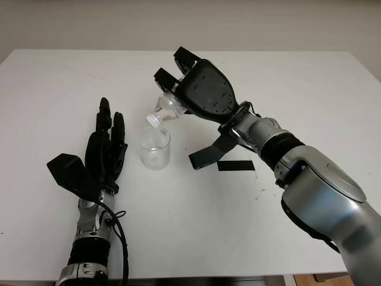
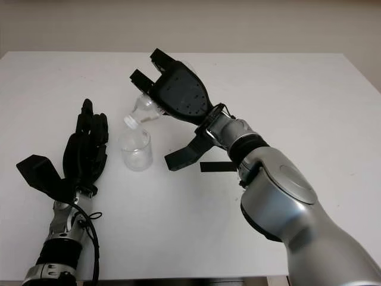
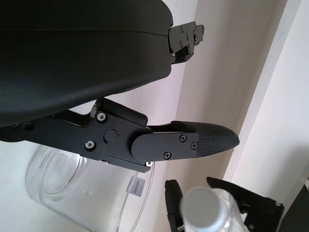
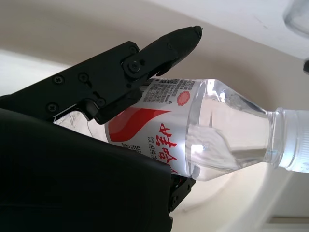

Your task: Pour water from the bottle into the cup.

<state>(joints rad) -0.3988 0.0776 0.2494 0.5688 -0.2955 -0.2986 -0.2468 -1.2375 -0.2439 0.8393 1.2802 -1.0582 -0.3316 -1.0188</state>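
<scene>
Right hand point(image 1: 199, 89) clamped around bottle point(image 1: 166, 107), tipped mouth-down just above cup point(image 1: 155, 148). White cap looks on; no stream visible. Cup stands on table point(image 1: 53, 77), appears empty. Left hand point(image 1: 102, 152) open, just beside cup. Pouring itself apparently not begun.

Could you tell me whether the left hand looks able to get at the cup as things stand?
Probably yes: the left hand, open, sits beside the cup with bare table between; the right hand holds the bottle tilted above it.
</scene>
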